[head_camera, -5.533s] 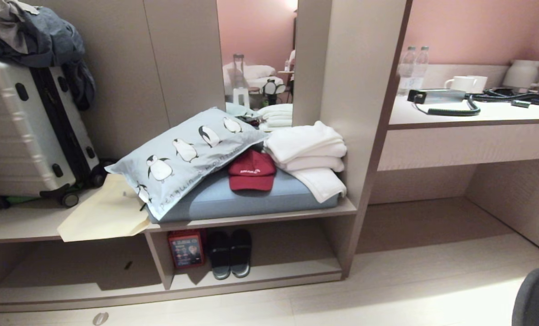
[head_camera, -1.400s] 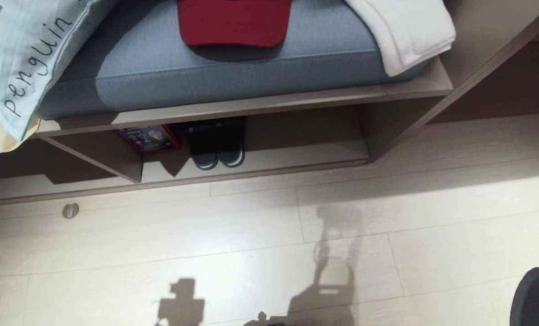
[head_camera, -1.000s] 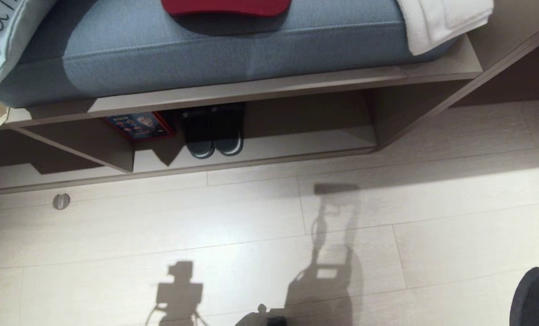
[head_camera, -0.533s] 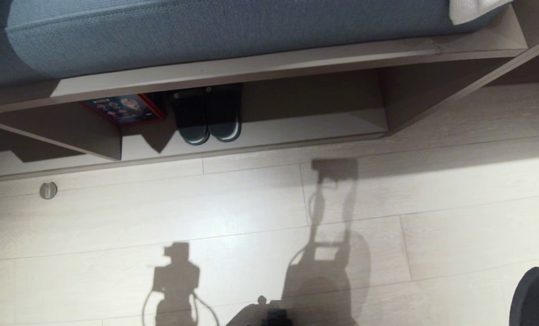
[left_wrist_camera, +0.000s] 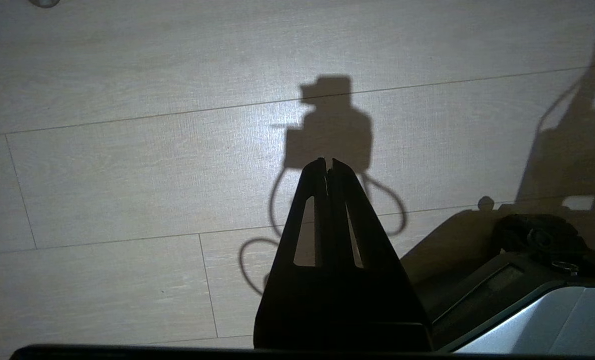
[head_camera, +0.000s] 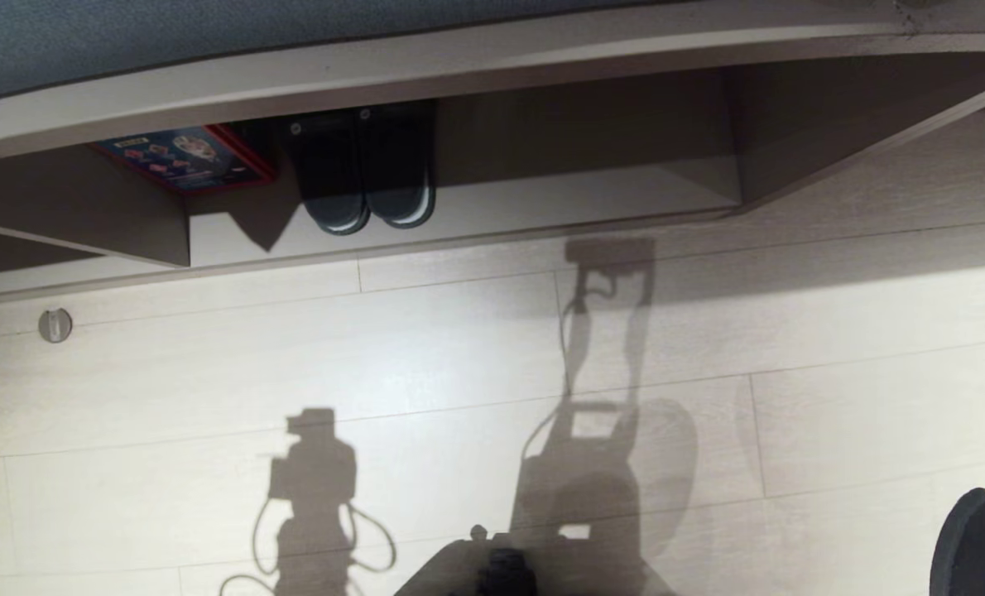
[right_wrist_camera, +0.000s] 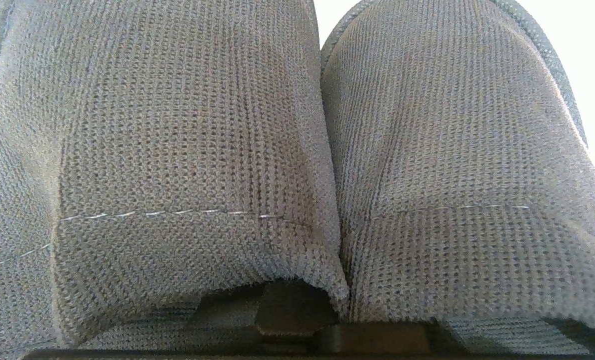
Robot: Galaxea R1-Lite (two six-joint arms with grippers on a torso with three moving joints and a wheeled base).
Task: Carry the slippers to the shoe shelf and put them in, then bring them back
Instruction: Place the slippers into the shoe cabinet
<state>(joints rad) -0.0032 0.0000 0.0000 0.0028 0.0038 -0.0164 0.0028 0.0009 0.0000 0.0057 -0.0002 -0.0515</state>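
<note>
Slippers [right_wrist_camera: 297,150]: grey knit pair hanging clamped in right gripper, filling its wrist view. Shoe shelf [head_camera: 542,199]: holding black pair [head_camera: 364,165] beside its divider. Left gripper [left_wrist_camera: 328,167]: pinched together, idling over floor [left_wrist_camera: 127,150]. Judged progress: carrying underway; shelving and return remaining.

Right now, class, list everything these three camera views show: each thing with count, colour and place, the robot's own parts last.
grey slippers: one pair, grey knit, filling the right wrist view
black slippers: one pair, white-edged soles, inside the shoe shelf
box: one, red-edged, in the shelf beside the black slippers
cushion: one, blue-grey, on top of the shelf
floor disc: one, metal, on the pale floor
left gripper: black, shut, over the floor
right gripper: dark, shut on the grey slippers
</note>
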